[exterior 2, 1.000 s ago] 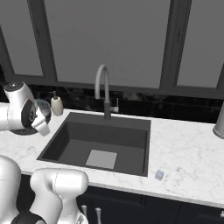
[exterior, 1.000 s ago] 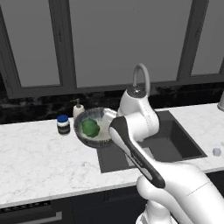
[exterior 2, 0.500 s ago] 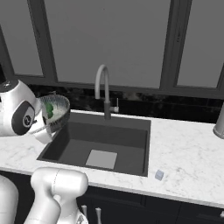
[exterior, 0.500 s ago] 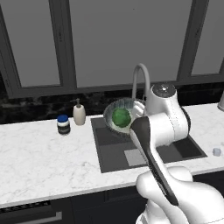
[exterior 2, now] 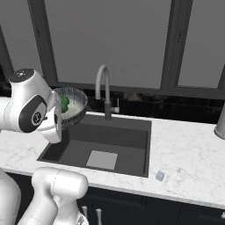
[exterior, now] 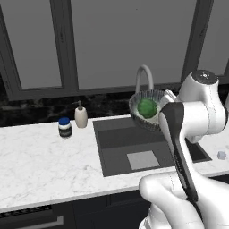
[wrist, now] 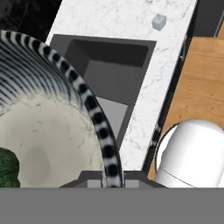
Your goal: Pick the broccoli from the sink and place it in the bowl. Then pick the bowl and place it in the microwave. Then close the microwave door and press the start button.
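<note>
Bowl has swung rightward since earlier, from the counter's left side to above the sink. Left base view: round blue-grey bowl [exterior: 150, 109] held aloft over dark recessed sink [exterior: 141, 147], bright green broccoli floret [exterior: 146, 108] inside; right base view: same, near sink's back-left corner; hand view: gripper [wrist: 111, 181] clamps the rim; microwave steps remain.

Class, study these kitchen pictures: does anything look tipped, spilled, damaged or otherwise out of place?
Nothing is spilled or broken. The one unusual sight is the bowl, held in the air over the sink by the end effector, clamped on its rim, with the broccoli inside. The bowl looks tilted, but the broccoli sits inside.
</note>
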